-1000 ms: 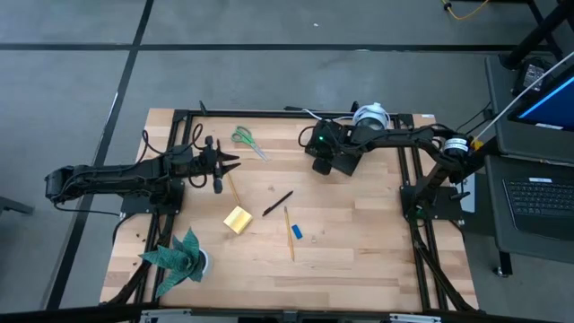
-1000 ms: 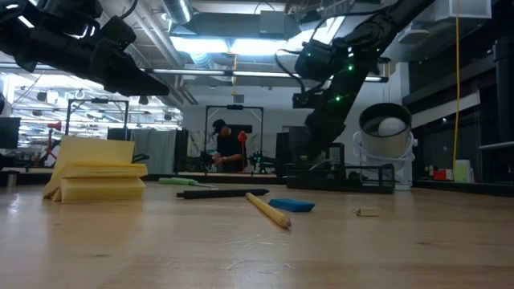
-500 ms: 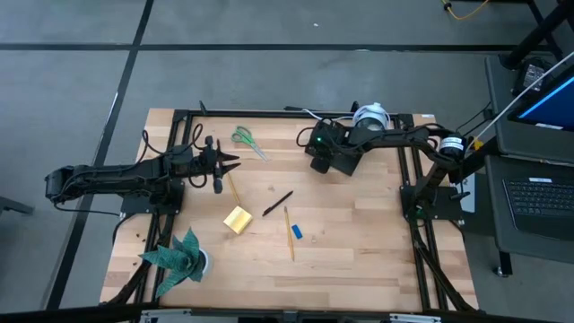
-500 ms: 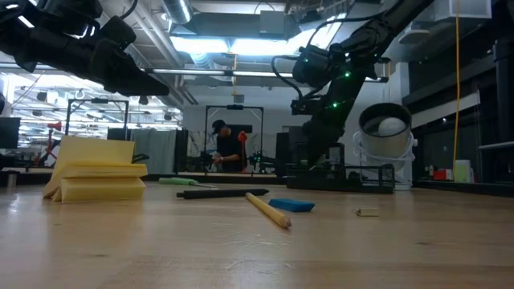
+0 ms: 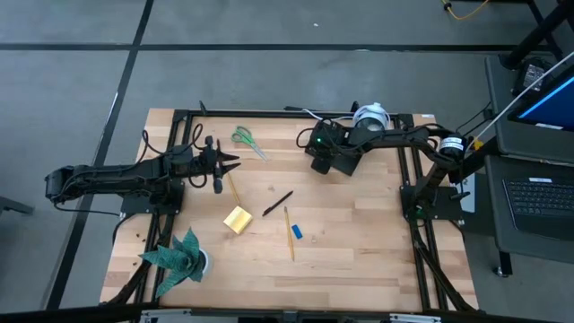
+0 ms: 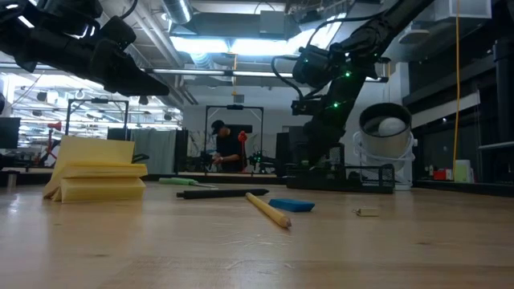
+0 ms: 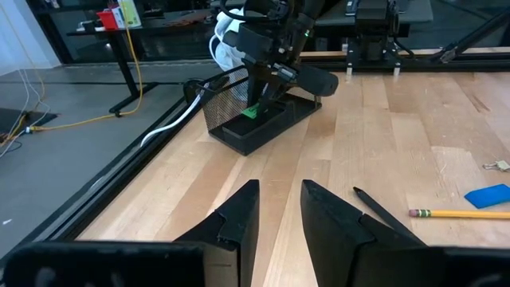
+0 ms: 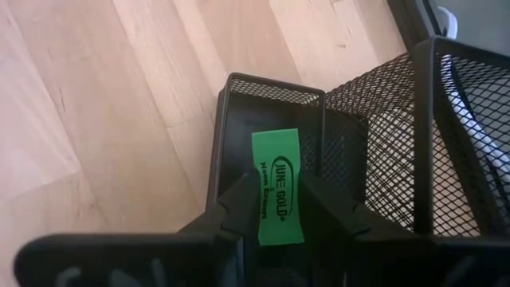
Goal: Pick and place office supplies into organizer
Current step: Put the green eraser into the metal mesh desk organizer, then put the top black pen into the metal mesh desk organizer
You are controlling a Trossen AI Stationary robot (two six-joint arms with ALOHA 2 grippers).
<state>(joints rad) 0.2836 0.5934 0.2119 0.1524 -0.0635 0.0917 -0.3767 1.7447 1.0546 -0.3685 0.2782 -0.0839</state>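
Observation:
My right gripper [image 8: 279, 209] is shut on the tiny green piece [image 8: 279, 185], a green eraser, over the front compartment of the black mesh organizer [image 5: 341, 160] at the table's far middle. It also shows in the left wrist view [image 7: 253, 112]. My left gripper [image 7: 279, 209] is open and empty, level above the table's left part [image 5: 226, 163]. On the table lie green-handled scissors [image 5: 244, 137], a yellow sticky-note pad [image 5: 238, 219], a black pen [image 5: 277, 204], two yellow pencils [image 5: 289, 231] [image 5: 231, 186] and a blue block [image 5: 297, 231]. My right gripper pinches the green piece's two long sides [image 8: 263, 209] between its two fingers, at the end nearest the gripper. The fingers come from above, pointing down, and lie along it. The piece stands on end below them, its free end in the organizer's front compartment [image 8: 239, 135]. Whether it touches the floor I cannot tell.
A round white camera-like device [image 5: 369, 115] stands right behind the organizer. A green paper plant [image 5: 182, 256] stands at the near left corner. Black rails [image 5: 269, 113] frame the table. A person [image 6: 229, 148] shows far off in the room.
My right gripper has gone down a little toward the organizer with the green piece, then kept still.

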